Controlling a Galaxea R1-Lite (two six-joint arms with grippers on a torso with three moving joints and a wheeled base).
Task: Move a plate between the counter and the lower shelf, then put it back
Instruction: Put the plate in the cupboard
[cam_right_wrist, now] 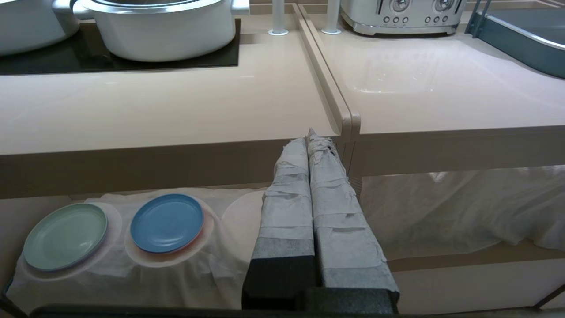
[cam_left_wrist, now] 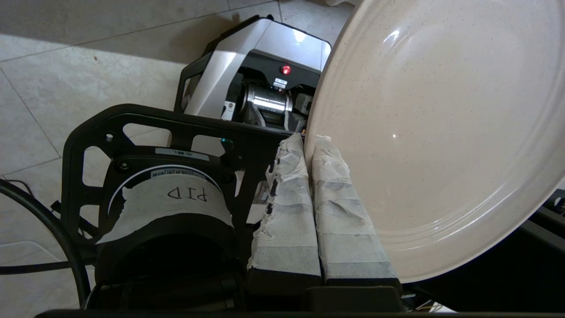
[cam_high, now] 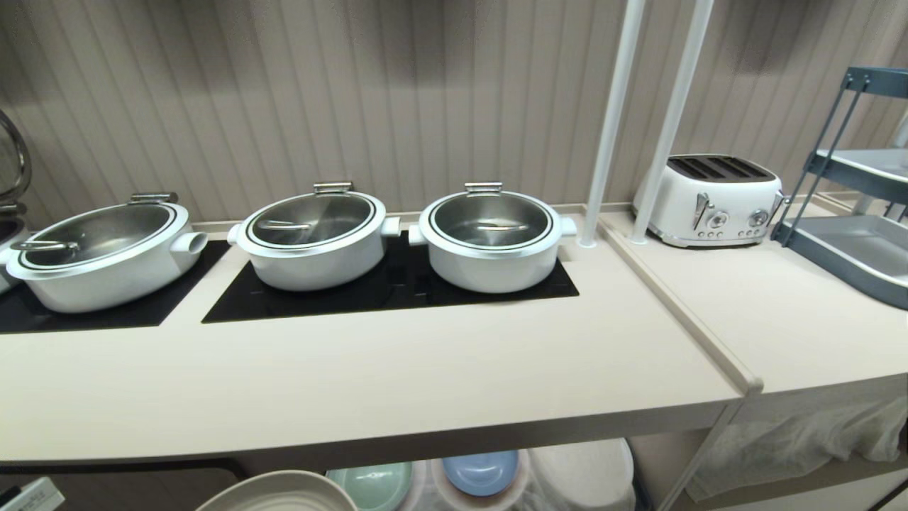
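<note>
Here, the letters "PID" are read upside down on a strip of white tape [cam_left_wrist: 170, 201] stuck to the round black body beside the left gripper [cam_left_wrist: 309, 143]; small printed labels can be made out near it too. The left gripper is held low in front of the counter [cam_high: 369, 383], above the tiled floor [cam_left_wrist: 66, 75] and the robot's base [cam_left_wrist: 260, 75]; its taped fingers [cam_left_wrist: 287, 207] are clenched on the rim of the cream plate [cam_left_wrist: 437, 132], which is seen face-on from the left wrist, its top just showing below the counter's front edge in the head view. Further right, the right gripper [cam_right_wrist: 310, 138] is parked facing the lower shelf [cam_right_wrist: 212, 269], its wrapped fingers pressed together with nothing between them; the green plate [cam_right_wrist: 65, 236] and the blue plate [cam_right_wrist: 167, 223] lie there on white cloth [cam_right_wrist: 132, 278].
</note>
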